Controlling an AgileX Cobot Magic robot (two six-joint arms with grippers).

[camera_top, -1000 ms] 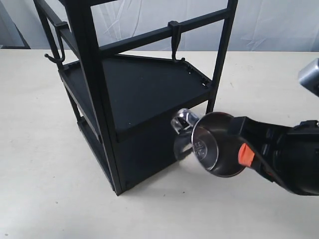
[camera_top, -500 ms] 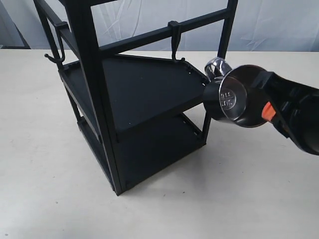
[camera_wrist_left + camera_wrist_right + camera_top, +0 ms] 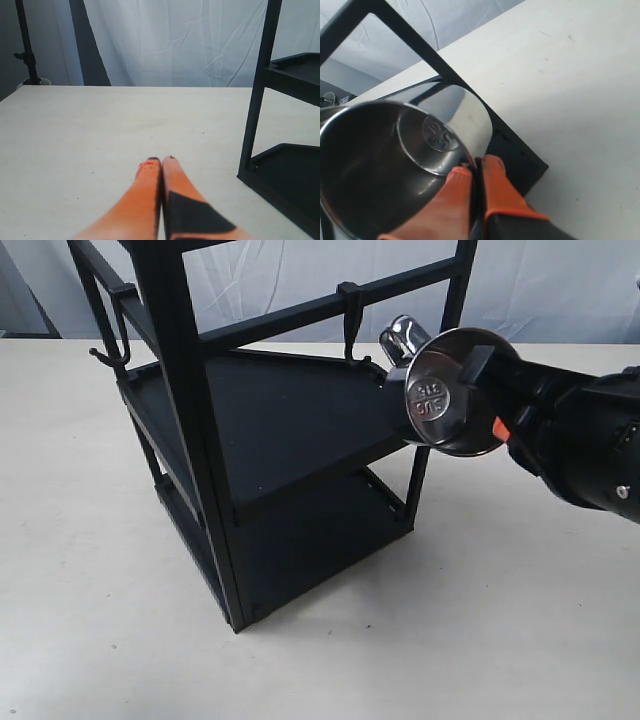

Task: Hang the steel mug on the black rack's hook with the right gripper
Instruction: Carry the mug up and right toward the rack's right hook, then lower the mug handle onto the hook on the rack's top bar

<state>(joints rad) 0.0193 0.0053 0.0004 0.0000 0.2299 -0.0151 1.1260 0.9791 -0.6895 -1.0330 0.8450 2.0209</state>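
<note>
The steel mug (image 3: 447,392) hangs in the air on its side, open mouth toward the exterior camera and loop handle (image 3: 403,337) up. My right gripper (image 3: 487,390) is shut on the mug's wall, one finger inside the cup and one outside. The handle sits just right of the short black hook (image 3: 350,322), apart from it; the hook is clipped on the black rack's (image 3: 190,410) upper crossbar. In the right wrist view the mug (image 3: 385,170) takes up much of the left side in front of the gripper (image 3: 475,170). My left gripper (image 3: 161,160) is shut and empty, low over the table.
A wider curved J hook (image 3: 117,340) hangs on the rack's left side. The rack's right rear post (image 3: 445,330) stands right behind the mug. A rack post (image 3: 258,90) and tray shelves stand beside my left gripper. The pale table (image 3: 480,620) lies under everything.
My right gripper has lifted the mug from beside the lower shelf up and toward the crossbar, keeping its open mouth to the camera. The handle now sits near the hook.
</note>
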